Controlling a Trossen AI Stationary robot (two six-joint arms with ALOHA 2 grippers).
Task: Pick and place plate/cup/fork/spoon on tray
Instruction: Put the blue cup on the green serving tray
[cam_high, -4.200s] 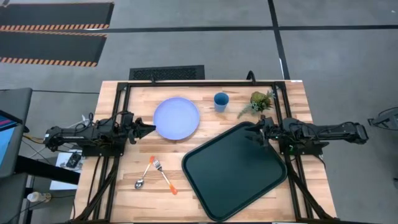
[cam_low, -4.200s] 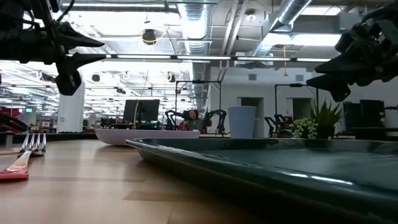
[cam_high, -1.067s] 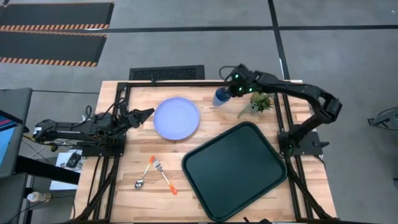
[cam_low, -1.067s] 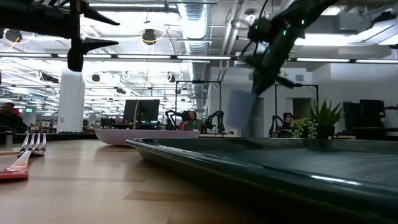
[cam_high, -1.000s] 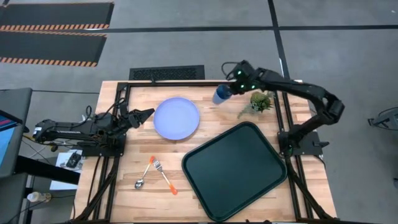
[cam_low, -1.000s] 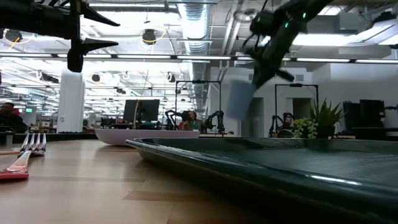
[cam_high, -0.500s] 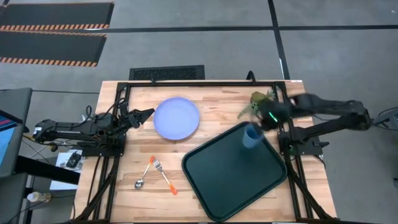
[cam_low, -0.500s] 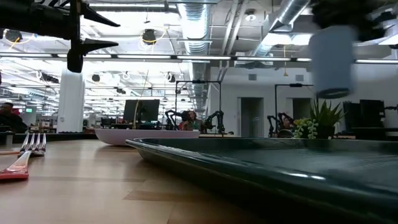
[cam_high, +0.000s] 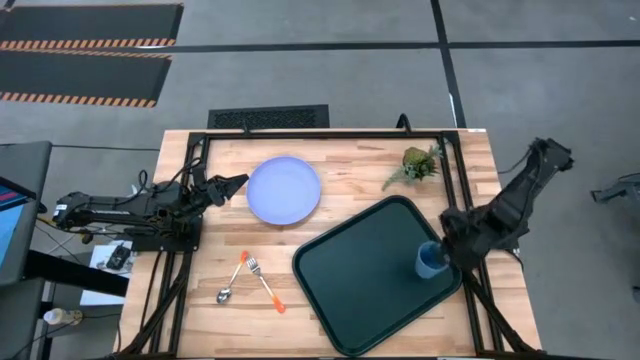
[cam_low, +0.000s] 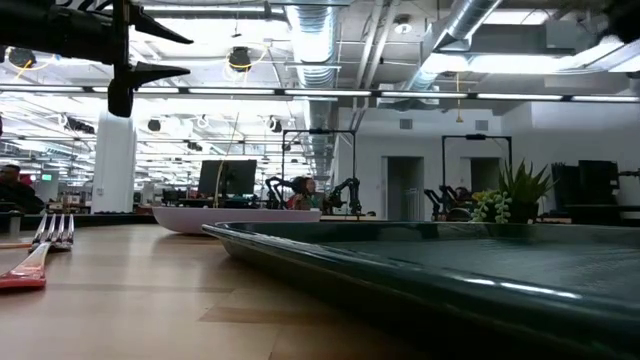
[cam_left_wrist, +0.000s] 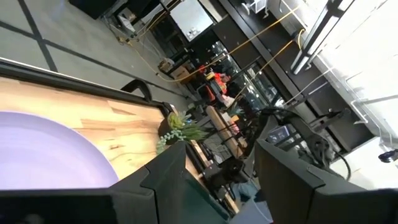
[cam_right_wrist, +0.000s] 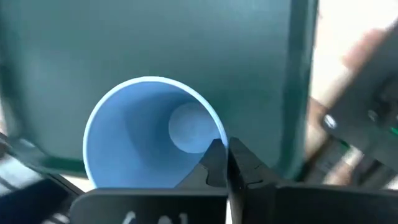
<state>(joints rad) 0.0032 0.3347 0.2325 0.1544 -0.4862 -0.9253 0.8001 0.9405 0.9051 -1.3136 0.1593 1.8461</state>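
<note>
The blue cup (cam_high: 431, 261) is upright over the right part of the dark tray (cam_high: 360, 280), and my right gripper (cam_high: 444, 255) is shut on its rim. The right wrist view looks down into the cup (cam_right_wrist: 152, 137). The pale blue plate (cam_high: 284, 189) lies flat on the table at the far middle. My left gripper (cam_high: 238, 183) hovers open just left of the plate, clear of it. The fork (cam_high: 266, 285) and the spoon (cam_high: 232, 280) lie on the table left of the tray. My right gripper holds the cup by its rim (cam_right_wrist: 222, 140), on the side toward the table's right edge, with one finger inside the cup and one outside. The fingers come from above and from the right. The cup is upright; whether its bottom rests on the tray I cannot tell.
A small potted plant (cam_high: 418, 163) stands on the table beyond the tray's far right corner. The black frame rails run along the table's left, right and far edges. Bare wood lies between the plate and the tray.
My right gripper has carried the cup from the table's far edge, past the plant, toward the near right and down over the tray's right part. It had first closed on the cup. The cup has stayed upright.
</note>
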